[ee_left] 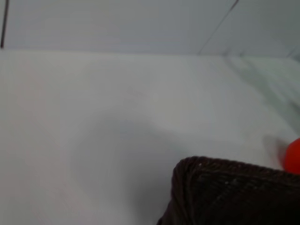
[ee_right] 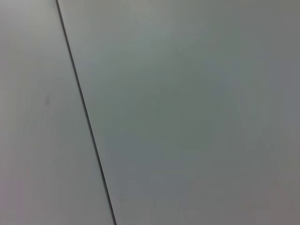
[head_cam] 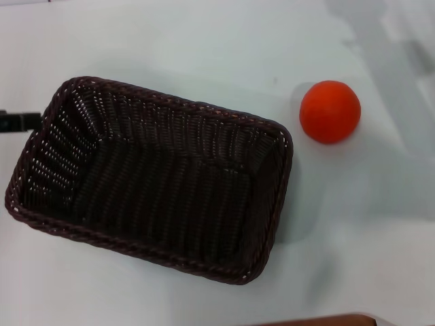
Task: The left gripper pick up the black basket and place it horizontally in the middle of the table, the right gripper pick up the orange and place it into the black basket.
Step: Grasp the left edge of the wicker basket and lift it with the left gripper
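The black basket lies on the white table, empty, its long side running left to right and slightly tilted. It also shows in the left wrist view as one corner of the rim. The orange rests on the table just beyond the basket's far right corner, apart from it; its edge shows in the left wrist view. A black part of my left gripper reaches in from the left edge at the basket's left end rim. My right gripper is out of view.
A brown edge shows at the bottom of the head view. The right wrist view shows only a plain grey surface with a thin dark seam. Grey reflections lie on the table at the far right.
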